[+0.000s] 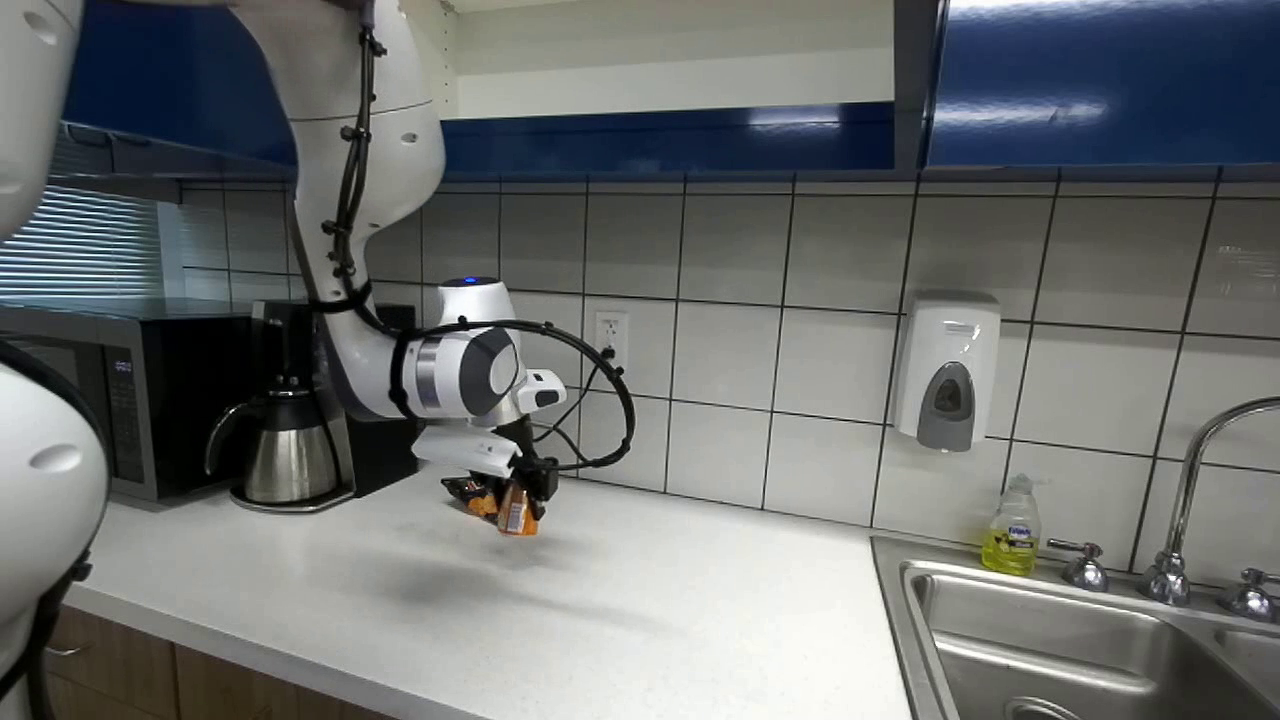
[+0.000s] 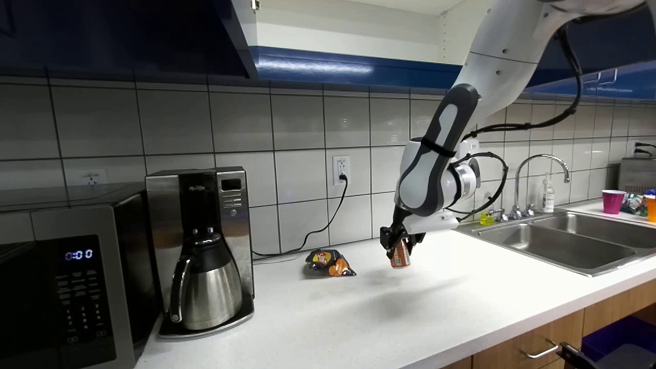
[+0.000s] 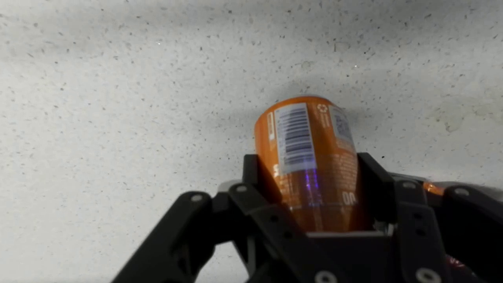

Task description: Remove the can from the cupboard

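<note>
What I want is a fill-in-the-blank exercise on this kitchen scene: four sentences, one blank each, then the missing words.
The gripper holds a can whose main color is ____.
The striped code printed on the can is a ____.
The glossy strip along the bottom of the cupboard is dark ____.
In an exterior view, the sink shows ____ basins.

Missing words: orange; barcode; blue; two.

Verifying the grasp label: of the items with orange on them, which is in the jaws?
The barcoded orange can: the jaws are closed against its sides. The orange-marked dark packet lies on the counter; the orange cup stands beyond the sink.
</note>
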`<state>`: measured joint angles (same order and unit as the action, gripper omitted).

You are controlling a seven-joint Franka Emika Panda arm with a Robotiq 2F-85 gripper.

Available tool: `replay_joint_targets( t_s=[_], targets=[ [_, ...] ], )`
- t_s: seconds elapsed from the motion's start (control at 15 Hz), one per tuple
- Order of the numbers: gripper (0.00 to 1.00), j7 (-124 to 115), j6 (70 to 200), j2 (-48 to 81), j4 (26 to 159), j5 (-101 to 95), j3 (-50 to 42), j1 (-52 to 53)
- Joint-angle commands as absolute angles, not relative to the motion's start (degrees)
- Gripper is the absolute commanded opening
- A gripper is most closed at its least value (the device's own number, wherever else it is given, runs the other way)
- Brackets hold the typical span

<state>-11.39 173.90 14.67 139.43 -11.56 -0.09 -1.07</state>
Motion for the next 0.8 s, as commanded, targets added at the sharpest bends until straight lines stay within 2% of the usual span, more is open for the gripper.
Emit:
replay_joint_targets(
  t_s=[0.0, 0.73],
  targets=[
    [0.38, -13.5, 176.6, 18.9, 136.4, -12.0, -1.6, 0.6],
    [0.38, -12.8, 183.7, 26.7, 132.9, -6.6, -8.8, 9.6]
  ],
)
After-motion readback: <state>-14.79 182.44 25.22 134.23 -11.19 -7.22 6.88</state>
